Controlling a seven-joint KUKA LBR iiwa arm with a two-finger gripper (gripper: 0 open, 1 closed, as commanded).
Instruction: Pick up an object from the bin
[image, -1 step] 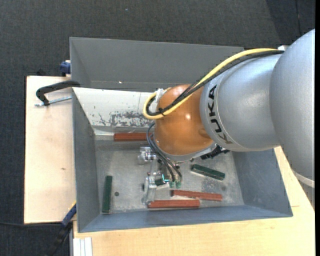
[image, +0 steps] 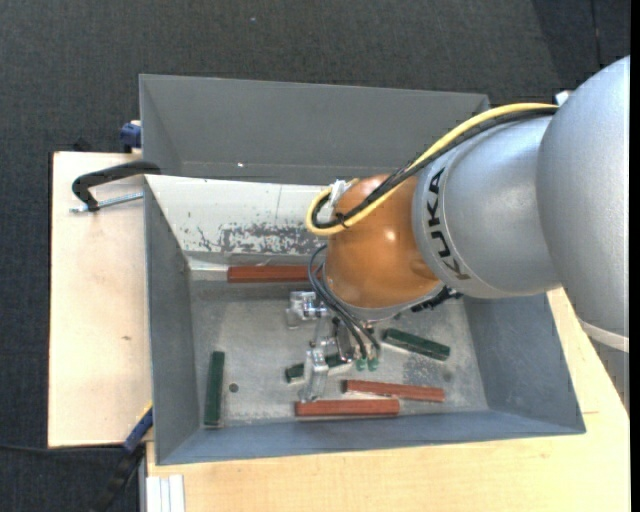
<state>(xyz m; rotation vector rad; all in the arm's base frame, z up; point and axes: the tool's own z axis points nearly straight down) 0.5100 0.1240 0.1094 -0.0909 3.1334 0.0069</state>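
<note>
Claw (image: 318, 362): low over the bin (image: 165, 330) floor, front middle; open or closed cannot be told.
Nearest: red bar (image: 345, 407), flat by the front wall.
Handling: likely light, stiff; grip across its middle.

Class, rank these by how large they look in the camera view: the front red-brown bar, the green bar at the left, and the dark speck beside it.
Largest: front red-brown bar, the longest.
Next: green bar, shorter though slightly wider.
Smallest: dark speck, by far.
</note>
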